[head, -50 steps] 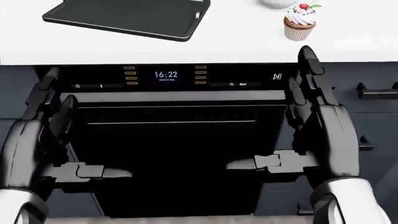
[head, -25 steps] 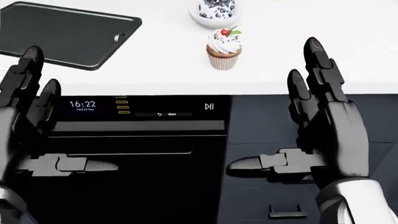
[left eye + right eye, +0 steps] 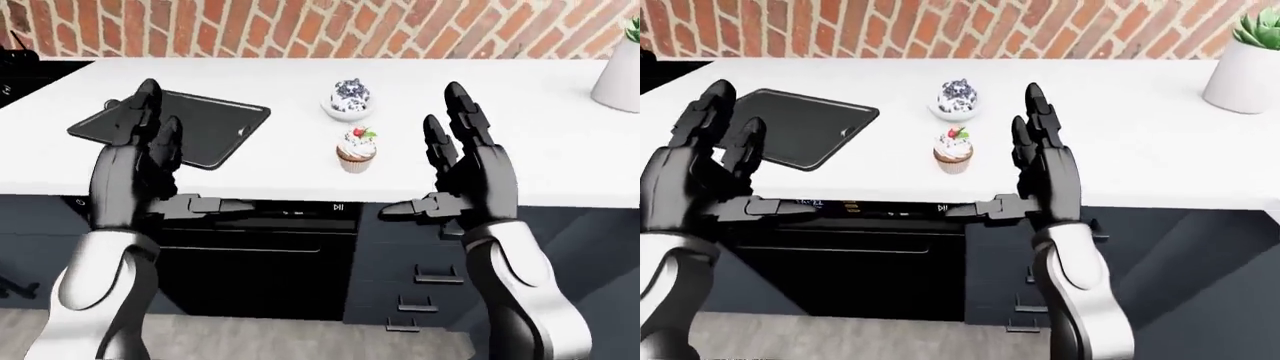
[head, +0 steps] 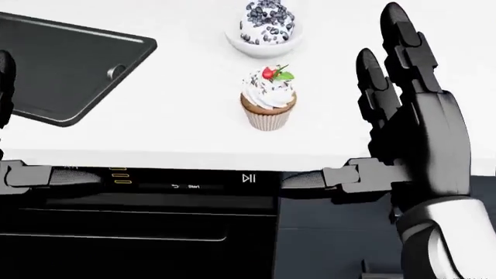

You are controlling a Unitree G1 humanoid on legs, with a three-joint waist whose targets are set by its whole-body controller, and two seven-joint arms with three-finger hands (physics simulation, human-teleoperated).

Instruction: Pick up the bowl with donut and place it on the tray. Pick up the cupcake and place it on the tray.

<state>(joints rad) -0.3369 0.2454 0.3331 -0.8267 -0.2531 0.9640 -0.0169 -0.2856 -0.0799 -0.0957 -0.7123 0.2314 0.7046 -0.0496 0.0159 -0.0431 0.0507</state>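
Observation:
A cupcake (image 4: 268, 100) with white frosting and a cherry stands on the white counter (image 4: 193, 133) near its edge. Just above it in the head view sits a white bowl with a speckled donut (image 4: 266, 29). The dark tray (image 4: 62, 64) lies flat at the left. My right hand (image 4: 349, 110) is open, fingers pointing up, to the right of the cupcake and apart from it. In the left-eye view my left hand (image 3: 195, 150) is open too, raised over the tray's near edge. Neither hand holds anything.
Under the counter is a black oven (image 3: 250, 247) with a control strip, and dark drawers (image 3: 415, 277) to its right. A potted plant (image 3: 1245, 71) stands on the counter at the far right. A brick wall (image 3: 300, 26) runs behind, and a black stove (image 3: 20, 71) is at the far left.
The camera has moved: counter, cupcake and bowl sit lower and larger in the head view. My left hand has slid toward that view's left edge. Both hands stay open.

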